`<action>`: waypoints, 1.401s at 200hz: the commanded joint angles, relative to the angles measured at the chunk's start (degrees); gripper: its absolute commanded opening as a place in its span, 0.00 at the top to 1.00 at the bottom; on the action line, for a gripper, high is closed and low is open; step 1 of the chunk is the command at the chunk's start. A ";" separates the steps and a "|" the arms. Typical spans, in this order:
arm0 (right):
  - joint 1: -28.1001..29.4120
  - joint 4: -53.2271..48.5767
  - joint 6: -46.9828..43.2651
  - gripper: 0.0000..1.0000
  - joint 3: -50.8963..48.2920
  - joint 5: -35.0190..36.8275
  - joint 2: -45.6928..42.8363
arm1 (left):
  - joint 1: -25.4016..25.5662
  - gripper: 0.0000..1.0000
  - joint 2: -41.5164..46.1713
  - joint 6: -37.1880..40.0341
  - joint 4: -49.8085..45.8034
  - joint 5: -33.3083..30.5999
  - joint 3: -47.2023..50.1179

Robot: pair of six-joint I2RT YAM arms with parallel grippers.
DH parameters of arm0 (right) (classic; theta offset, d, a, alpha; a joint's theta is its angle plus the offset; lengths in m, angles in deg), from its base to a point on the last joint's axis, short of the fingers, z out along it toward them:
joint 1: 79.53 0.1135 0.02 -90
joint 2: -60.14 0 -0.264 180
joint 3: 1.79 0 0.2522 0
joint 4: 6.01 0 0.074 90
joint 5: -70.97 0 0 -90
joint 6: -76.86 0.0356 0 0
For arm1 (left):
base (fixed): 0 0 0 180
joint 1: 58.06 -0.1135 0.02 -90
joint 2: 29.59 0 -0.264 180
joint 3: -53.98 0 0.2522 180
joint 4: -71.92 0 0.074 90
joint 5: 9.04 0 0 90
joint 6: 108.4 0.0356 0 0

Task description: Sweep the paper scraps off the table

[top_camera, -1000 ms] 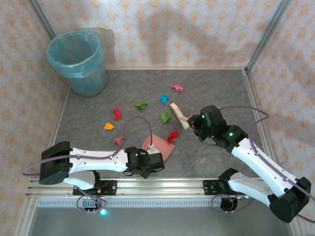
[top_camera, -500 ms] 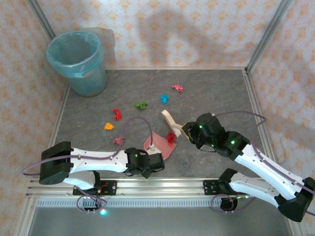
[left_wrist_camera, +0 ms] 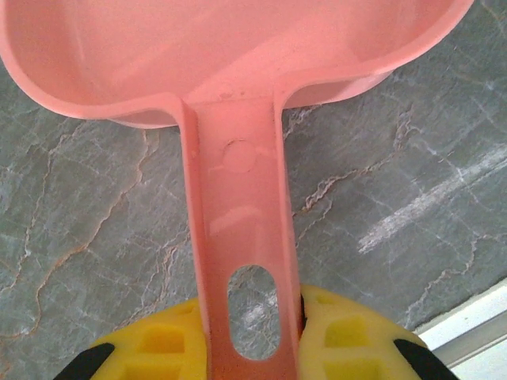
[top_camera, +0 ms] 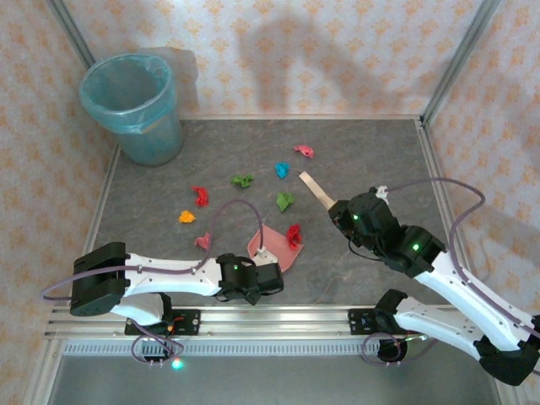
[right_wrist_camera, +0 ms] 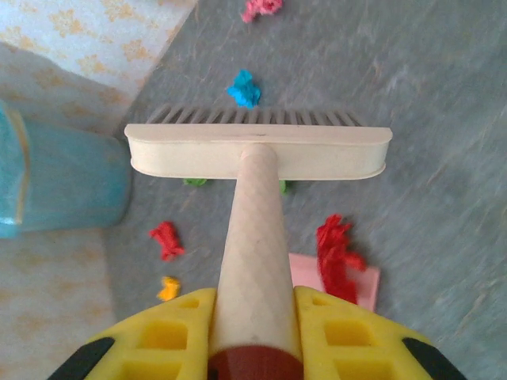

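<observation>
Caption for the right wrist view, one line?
Right gripper shut on the brush handle; red scrap at the pink dustpan, other paper scraps scattered beyond.

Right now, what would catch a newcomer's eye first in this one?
Bright paper scraps lie strewn across the middle of the dark table, with a teal bin at its far left corner. Nearer the front, the left gripper grips the pink dustpan by its handle, a red scrap at its lip. The right gripper holds a cream brush just beyond, to the right.
</observation>
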 commanded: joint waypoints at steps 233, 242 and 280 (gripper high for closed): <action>7.83 -24.06 -30.31 1.00 11.76 -1.87 22.38 | -1.27 1.00 -0.09 1.54 3.01 -2.62 2.18; 8.56 -24.84 -30.20 1.00 12.18 -2.65 22.20 | -1.25 1.00 -0.01 1.59 3.03 -2.84 2.14; 9.16 -24.29 -30.53 1.00 14.04 -3.66 16.87 | -1.64 1.00 0.87 2.48 4.54 -3.24 3.23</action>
